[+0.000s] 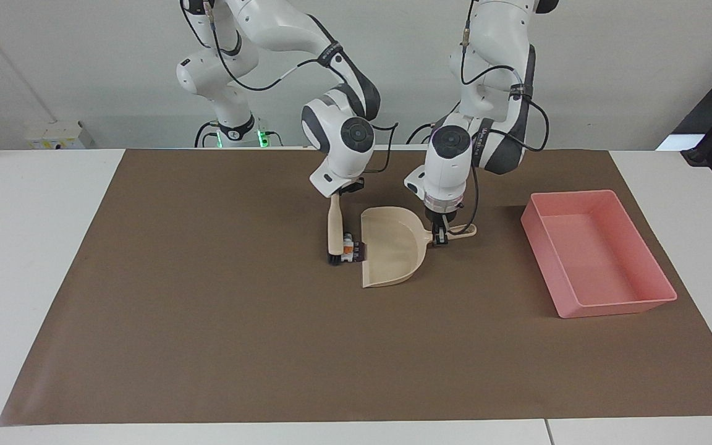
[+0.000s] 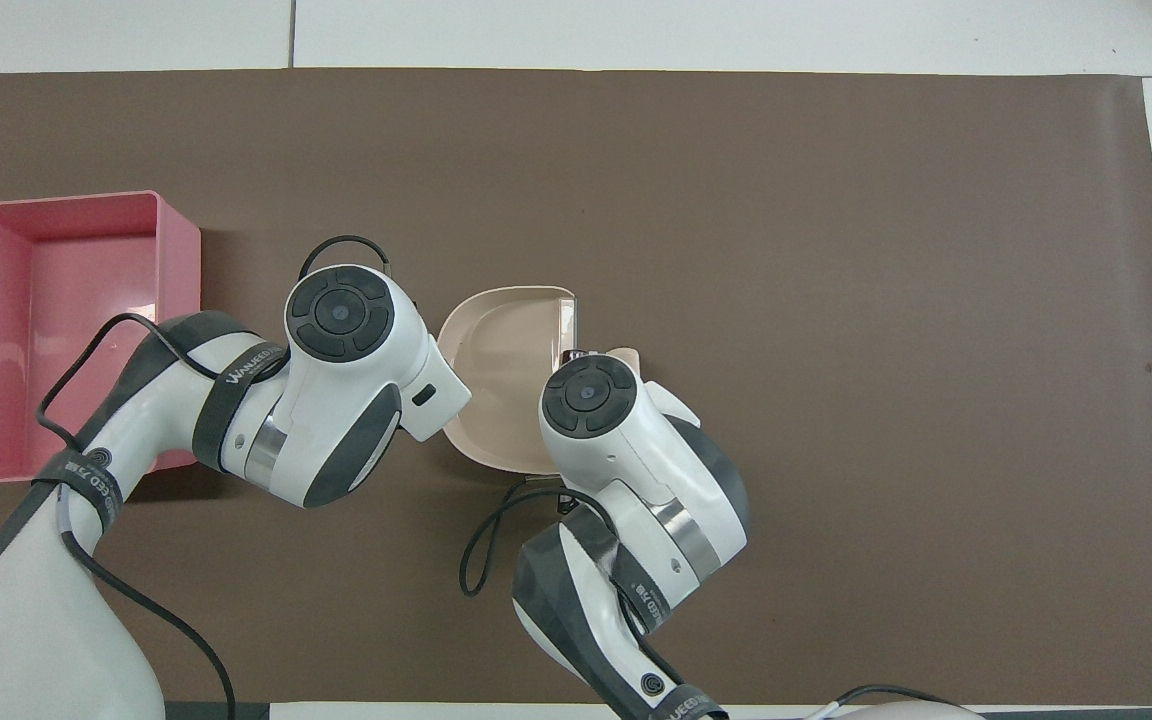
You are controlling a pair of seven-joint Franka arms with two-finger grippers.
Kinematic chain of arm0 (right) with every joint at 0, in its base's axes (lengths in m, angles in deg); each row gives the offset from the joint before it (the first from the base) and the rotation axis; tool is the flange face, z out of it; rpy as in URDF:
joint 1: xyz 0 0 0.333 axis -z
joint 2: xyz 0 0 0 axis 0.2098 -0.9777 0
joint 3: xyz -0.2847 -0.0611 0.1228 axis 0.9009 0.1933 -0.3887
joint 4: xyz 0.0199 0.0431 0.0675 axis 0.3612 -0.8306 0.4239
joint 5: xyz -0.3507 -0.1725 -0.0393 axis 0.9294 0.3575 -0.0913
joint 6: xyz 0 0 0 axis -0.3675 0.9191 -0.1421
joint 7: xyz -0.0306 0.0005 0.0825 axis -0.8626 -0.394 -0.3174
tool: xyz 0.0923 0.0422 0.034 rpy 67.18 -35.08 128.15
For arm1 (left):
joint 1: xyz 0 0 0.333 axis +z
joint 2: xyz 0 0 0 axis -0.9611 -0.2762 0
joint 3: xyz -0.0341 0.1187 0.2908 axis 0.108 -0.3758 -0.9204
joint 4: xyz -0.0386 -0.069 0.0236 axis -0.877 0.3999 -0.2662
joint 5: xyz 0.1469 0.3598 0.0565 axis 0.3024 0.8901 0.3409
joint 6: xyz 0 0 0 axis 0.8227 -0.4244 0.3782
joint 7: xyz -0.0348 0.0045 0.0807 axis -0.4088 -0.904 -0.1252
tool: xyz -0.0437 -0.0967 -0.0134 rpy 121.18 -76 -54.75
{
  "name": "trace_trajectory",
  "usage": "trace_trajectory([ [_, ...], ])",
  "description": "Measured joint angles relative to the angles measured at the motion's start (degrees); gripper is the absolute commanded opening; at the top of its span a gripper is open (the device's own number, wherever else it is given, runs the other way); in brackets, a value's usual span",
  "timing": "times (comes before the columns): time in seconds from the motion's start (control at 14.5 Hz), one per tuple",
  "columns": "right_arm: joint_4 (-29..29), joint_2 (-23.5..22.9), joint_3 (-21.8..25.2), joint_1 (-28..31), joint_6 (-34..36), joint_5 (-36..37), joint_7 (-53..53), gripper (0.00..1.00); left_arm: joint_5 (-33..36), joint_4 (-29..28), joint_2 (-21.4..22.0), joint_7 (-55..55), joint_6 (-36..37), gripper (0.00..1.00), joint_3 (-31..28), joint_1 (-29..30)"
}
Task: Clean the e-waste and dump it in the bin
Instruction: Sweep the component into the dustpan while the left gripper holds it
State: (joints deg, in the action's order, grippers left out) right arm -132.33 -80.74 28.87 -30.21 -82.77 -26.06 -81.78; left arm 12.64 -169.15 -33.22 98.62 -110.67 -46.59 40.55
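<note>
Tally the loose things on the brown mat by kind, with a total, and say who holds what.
Brush: 1, held by the right claw
Dustpan: 1, held by its handle in the left claw
E-waste pieces: 2, a white component and a dark block, between the brush's bristles and the dustpan's lip
Bin: 1, pink, nothing visible in it
Total: 5

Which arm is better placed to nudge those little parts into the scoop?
The right: its pincer holds the brush, whose bristles sit against the e-waste at the dustpan mouth. The left pincer grips the dustpan's handle.
</note>
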Motion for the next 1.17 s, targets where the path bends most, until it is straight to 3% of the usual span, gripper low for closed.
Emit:
trace_trajectory([
  [0.28, 1.71, -1.28, -1.11, -0.12, -6.85, -18.93, 9.60, 0.00, 0.03, -0.04, -0.01, -0.02, -0.14, 0.01, -0.04, -0.02],
  [0.48, 3.36, -2.47, -1.07, -0.07, -10.54, -25.66, 12.18, 0.00, 0.07, -0.14, -0.03, -0.01, -0.54, 0.01, -0.05, -0.02],
  [0.69, 4.77, -2.44, -0.75, 0.02, -9.23, -25.64, 12.10, 0.00, 0.07, -0.15, -0.06, -0.01, -0.76, 0.01, -0.09, 0.01],
  [0.83, 5.00, -1.06, -0.50, 0.13, -7.29, -21.84, 9.08, 0.00, 0.07, -0.15, -0.12, 0.04, -1.12, 0.01, -0.12, 0.05],
  [1.17, 5.11, 7.68, -0.20, 4.96, 4.22, -11.42, 1.72, 0.00, -0.32, -0.10, -0.21, 2.74, -1.90, 0.00, -0.18, 1.06],
])
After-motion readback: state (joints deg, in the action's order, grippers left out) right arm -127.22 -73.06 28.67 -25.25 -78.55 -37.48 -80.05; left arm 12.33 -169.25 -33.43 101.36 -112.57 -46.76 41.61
